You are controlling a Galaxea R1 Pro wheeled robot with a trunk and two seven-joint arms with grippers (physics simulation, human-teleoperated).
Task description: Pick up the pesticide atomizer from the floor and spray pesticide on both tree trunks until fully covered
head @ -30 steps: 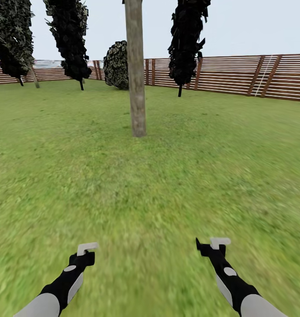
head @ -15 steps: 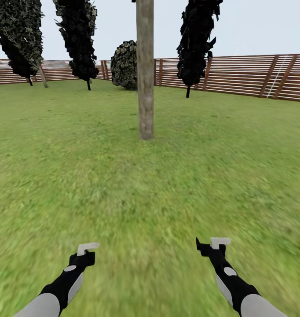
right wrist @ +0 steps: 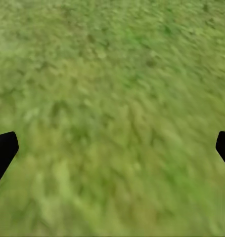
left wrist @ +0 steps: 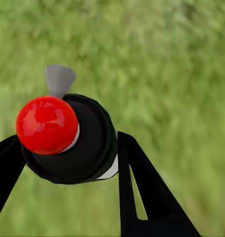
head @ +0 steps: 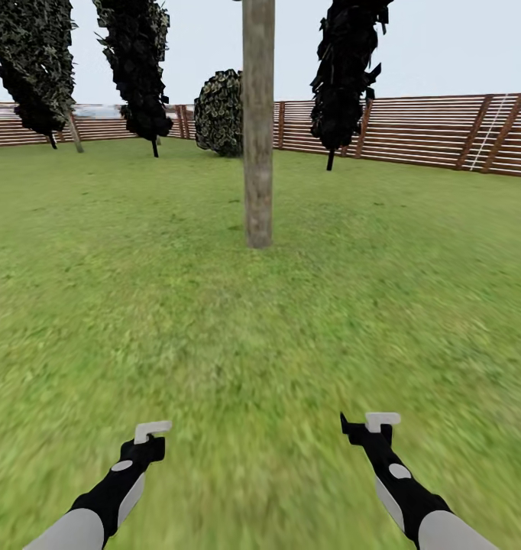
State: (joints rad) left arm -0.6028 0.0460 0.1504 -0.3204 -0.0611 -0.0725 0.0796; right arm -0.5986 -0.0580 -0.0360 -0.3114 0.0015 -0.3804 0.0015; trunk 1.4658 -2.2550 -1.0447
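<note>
Step in hand: judging by the frames, the approach to the tree trunk (head: 258, 153), which stands upright straight ahead, well apart from both arms.
Left gripper (left wrist: 67, 143): its dark fingers (left wrist: 142, 187) are drawn in on a round black body with a glossy red knob and a grey spout. I take this for the pesticide atomizer (left wrist: 92, 148), carried over the grass.
Right gripper (right wrist: 112, 143): its fingers (right wrist: 3, 150) are spread wide with nothing between them, above bare lawn.
Arms: in the head view the left gripper (head: 152, 431) and the right gripper (head: 381, 420) are both held low and forward.
Doing it well: stop near the trunk, not against it. Raise the left arm so the grey spout faces the bark, then sweep from base to top and work round the sides so no patch is missed.
Risk: the spout's direction is hard to read, so check it before spraying.
Floor (head: 260, 344): flat, blurry green grass, nothing lying between the robot and the trunk.
Surroundings: a brown slatted fence (head: 428, 130) closes the garden. Thin dark trees (head: 344, 69) and a rounded bush (head: 218, 114) stand before it under a pale sky.
</note>
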